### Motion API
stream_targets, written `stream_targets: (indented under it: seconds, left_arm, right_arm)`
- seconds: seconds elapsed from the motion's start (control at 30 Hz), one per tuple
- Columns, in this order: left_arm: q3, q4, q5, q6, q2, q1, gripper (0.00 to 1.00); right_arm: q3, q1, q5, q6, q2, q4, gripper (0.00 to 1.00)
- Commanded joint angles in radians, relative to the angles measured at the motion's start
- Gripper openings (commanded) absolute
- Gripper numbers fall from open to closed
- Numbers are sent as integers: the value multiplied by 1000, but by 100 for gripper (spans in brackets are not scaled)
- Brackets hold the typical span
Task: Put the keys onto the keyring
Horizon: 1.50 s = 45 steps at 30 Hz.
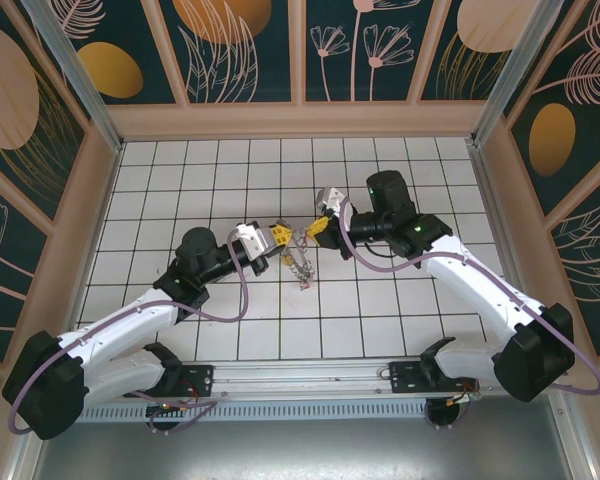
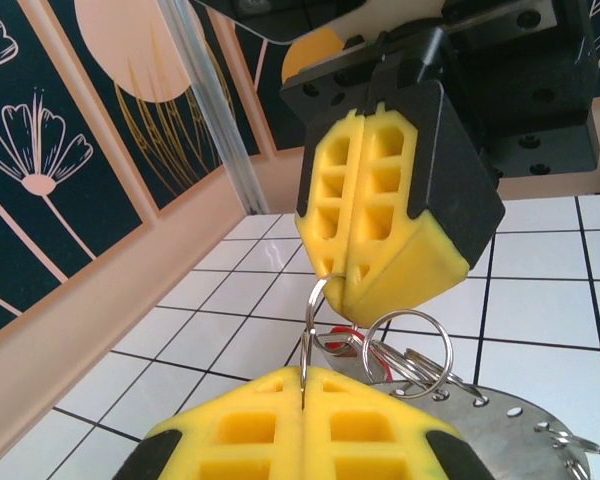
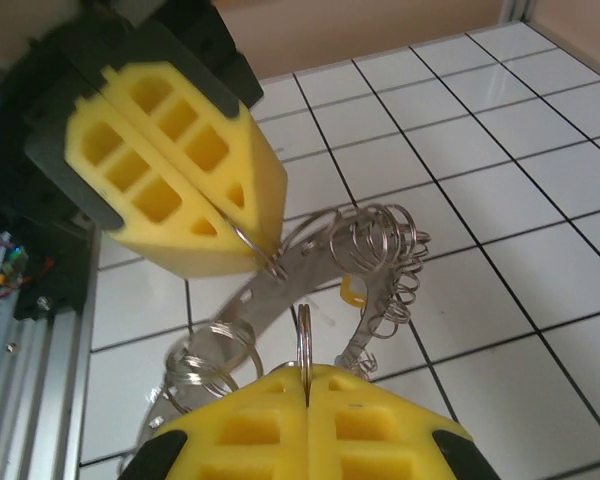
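Landmark: keyring (image 1: 298,258), over the middle of the table (image 1: 180,170)

Immediately left of the keyring: left gripper (image 1: 283,240), nipped onto a small ring (image 3: 265,262) at the keyring rim

Immediately right of the keyring and slightly behind it: right gripper (image 1: 316,228), nipped onto a second ring (image 3: 305,335) at the rim

On the near side of the keyring, lower down: keys (image 1: 304,282); contact with the table not determinable

Inside the keyring curve, among the rim rings: one key head (image 3: 352,295)

Well behind the keyring: back wall (image 1: 300,118)
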Motion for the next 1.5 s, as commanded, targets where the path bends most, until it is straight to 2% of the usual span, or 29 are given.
stream_targets:
  seconds: [0.0,0.47,0.9,1.23,1.47]
  left_arm:
    - [-1,49,15,0,-10,-4,0]
    - [16,68,22,-22,18,-5,0]
    - [19,74,19,-31,37,-6,0]
    - [15,60,-6,-27,17,-5,0]
    - [23,82,28,-17,30,-5,0]
  right_arm:
    - [14,13,-80,94,-9,95,0]
    - [36,27,-93,133,40,84,0]
    - [-5,26,-133,159,0,82,0]
    - [-40,22,-99,156,-21,48,0]
    - [-40,21,-82,207,-17,77,0]
